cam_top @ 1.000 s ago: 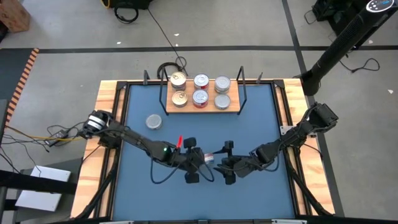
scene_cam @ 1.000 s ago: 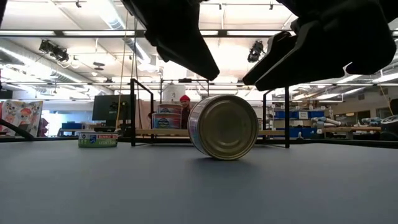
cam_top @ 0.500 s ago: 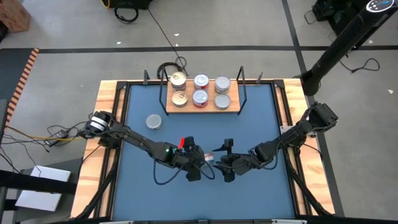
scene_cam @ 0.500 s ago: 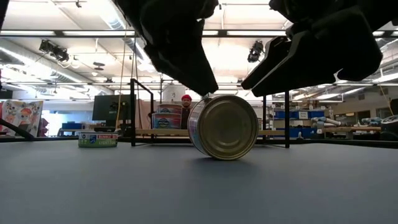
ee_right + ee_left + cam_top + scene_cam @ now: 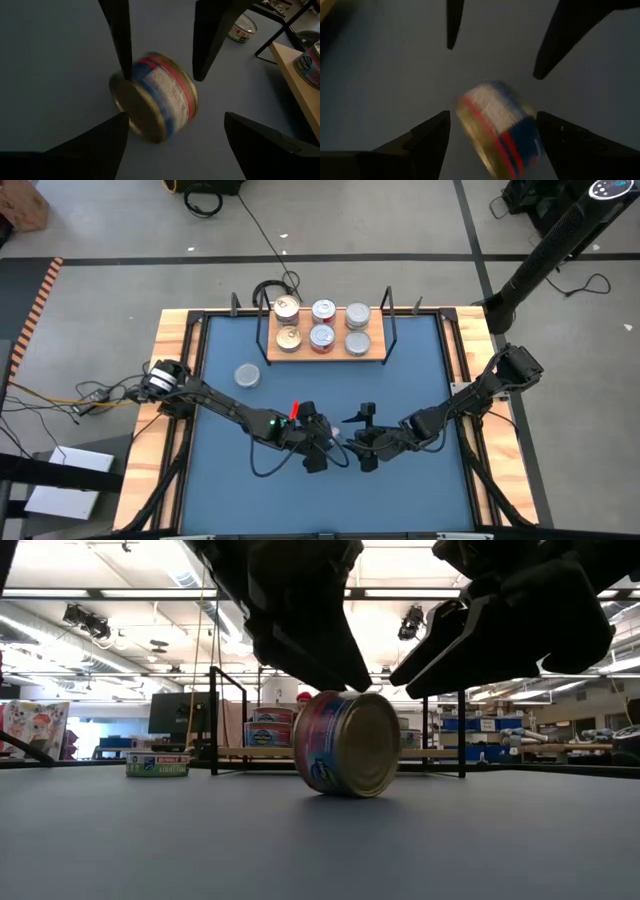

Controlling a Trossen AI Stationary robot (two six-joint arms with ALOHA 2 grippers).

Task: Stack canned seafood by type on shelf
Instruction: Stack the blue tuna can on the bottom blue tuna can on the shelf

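Observation:
A round tin of canned seafood (image 5: 345,743) with a gold end and a blue, white and red label stands on its curved side on the blue table, blurred. My left gripper (image 5: 325,442) is open, its fingers either side of the tin (image 5: 497,130). My right gripper (image 5: 362,442) is open just to the tin's right, short of it (image 5: 152,97). At the far edge, the light-wood shelf (image 5: 380,358) carries several tins. One more tin (image 5: 247,375) lies flat on the table at the left. My left gripper is open around the tin and comes at it slanting down from the table's left. One fingertip (image 5: 127,75) meets the upper rim of the tin's gold end (image 5: 120,82). Whether the other finger touches, I cannot tell. The tin rests on its curved side.
Black wire frames (image 5: 228,720) stand at the shelf's two ends. Wooden rails (image 5: 180,380) border the blue table. A cable (image 5: 268,288) lies coiled behind the shelf. Bare blue surface lies between the arms and the shelf.
My left gripper has come down and toward the table's right until a fingertip reaches the tin's top. The tin, still on its curved side, has turned about: its flat gold end faced the near edge, and now its label side shows too.

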